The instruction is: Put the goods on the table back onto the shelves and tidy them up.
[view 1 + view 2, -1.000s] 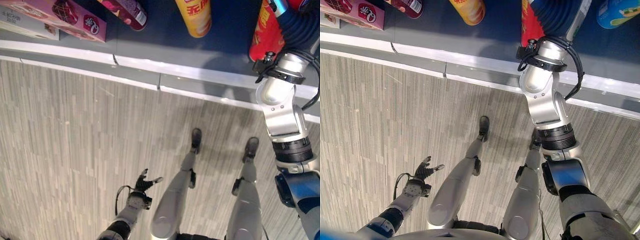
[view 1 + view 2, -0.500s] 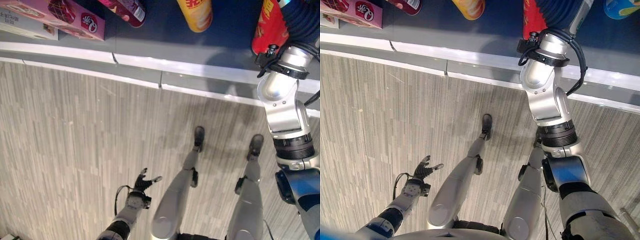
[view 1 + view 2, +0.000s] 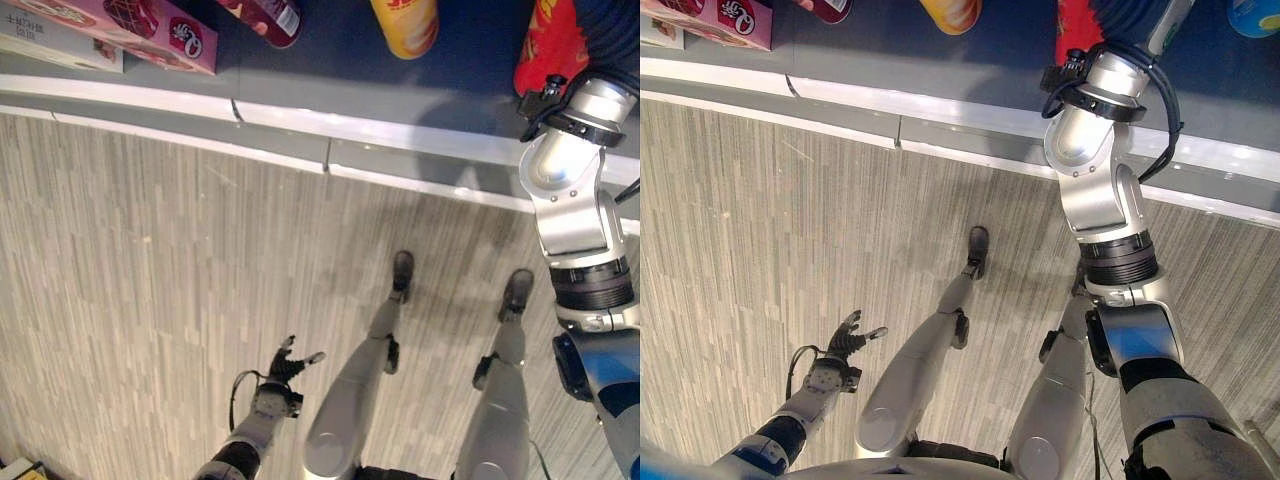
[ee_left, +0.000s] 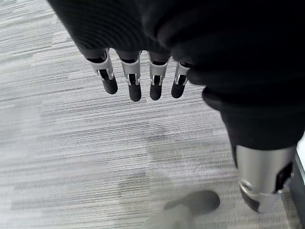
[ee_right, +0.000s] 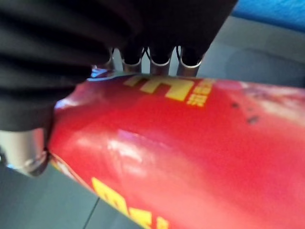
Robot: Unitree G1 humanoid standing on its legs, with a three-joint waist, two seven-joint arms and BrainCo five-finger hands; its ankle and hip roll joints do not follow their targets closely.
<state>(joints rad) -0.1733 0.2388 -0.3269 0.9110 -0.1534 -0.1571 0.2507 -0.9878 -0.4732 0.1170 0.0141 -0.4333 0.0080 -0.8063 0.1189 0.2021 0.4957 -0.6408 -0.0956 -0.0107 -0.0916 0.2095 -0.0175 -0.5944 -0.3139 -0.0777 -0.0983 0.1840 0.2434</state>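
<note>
The glossy red cylindrical snack can with yellow lettering [image 5: 190,157] is standing on the dark blue shelf surface [image 3: 330,50] at the upper right of the head views. The right hand [image 5: 71,62] is at it; in its wrist view the fingers [image 5: 157,59] are passing behind the can, so their grip cannot be told. A yellow cylindrical can [image 3: 405,22], a maroon can [image 3: 265,12] and a pink cardboard box [image 3: 150,30] are standing further left. The left hand [image 3: 285,368] is hanging released, fingers [image 4: 135,83] straight, over the pale striped wood-pattern floor [image 3: 130,260] at lower left.
</note>
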